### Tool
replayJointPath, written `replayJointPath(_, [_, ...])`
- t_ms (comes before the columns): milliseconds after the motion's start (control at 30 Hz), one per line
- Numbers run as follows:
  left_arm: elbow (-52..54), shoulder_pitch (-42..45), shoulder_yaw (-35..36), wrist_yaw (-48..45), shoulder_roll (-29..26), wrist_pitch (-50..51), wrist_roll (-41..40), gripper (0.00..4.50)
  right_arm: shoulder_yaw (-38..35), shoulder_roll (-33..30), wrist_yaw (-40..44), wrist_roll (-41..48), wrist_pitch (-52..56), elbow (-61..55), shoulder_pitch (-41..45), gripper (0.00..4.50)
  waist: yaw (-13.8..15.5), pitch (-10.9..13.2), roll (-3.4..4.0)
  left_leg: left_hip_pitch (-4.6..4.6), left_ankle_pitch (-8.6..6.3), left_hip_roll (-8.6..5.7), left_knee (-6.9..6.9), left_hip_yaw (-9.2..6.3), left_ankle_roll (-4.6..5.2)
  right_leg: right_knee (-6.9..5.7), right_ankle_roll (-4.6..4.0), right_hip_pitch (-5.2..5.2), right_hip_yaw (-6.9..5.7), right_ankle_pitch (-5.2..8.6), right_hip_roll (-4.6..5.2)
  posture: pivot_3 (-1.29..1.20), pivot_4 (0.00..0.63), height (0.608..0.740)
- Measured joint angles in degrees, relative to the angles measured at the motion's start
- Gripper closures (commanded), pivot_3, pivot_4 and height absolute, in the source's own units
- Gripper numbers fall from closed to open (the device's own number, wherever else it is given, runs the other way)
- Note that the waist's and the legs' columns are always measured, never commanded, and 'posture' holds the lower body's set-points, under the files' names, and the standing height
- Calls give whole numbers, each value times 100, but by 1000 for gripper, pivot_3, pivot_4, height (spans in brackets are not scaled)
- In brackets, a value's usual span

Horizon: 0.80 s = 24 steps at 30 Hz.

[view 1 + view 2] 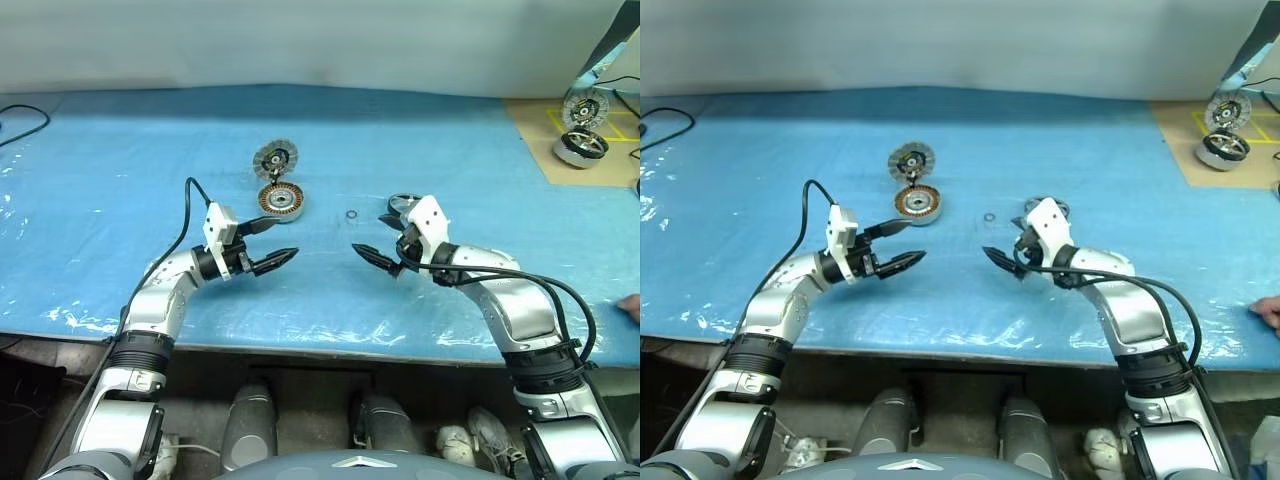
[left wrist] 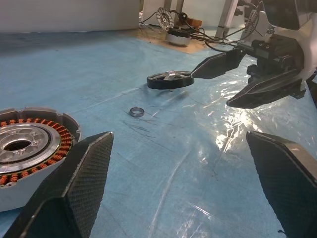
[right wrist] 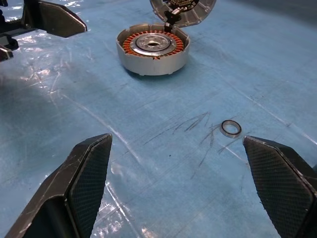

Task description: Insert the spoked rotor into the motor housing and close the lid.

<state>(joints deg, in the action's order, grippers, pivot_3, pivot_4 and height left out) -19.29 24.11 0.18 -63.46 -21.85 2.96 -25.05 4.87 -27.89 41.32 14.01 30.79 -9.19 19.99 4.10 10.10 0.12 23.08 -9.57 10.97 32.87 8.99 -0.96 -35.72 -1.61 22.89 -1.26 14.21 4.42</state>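
Note:
The motor housing [image 1: 281,199] is a silver cup with copper windings, standing on the blue table cover. Its lid [image 1: 275,158] is swung open behind it, segmented face showing. The spoked rotor [image 2: 170,80], black-rimmed, lies flat to the right, partly behind my right gripper [image 1: 368,233]. That gripper is open and hovers just in front of the rotor, holding nothing. My left gripper [image 1: 288,238] is open too, empty, in front of and slightly left of the housing. The two grippers point toward each other with a gap between them.
A tiny washer ring [image 1: 352,215] lies between the housing and the rotor. A second motor with cables [image 1: 581,146] sits on a brown board at the back right. A person's hand [image 1: 630,305] shows at the right edge. A black cable [image 1: 25,125] lies far left.

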Motion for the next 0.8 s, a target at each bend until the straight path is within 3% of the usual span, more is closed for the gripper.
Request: replayJointPath(800, [-74, 207, 185, 120, -74, -211, 178, 0, 94, 13, -57, -83, -14, 12, 9, 52, 1, 0, 0, 0, 1, 0, 1, 3, 1, -1, 0, 0, -1, 0, 0, 0, 150, 740])
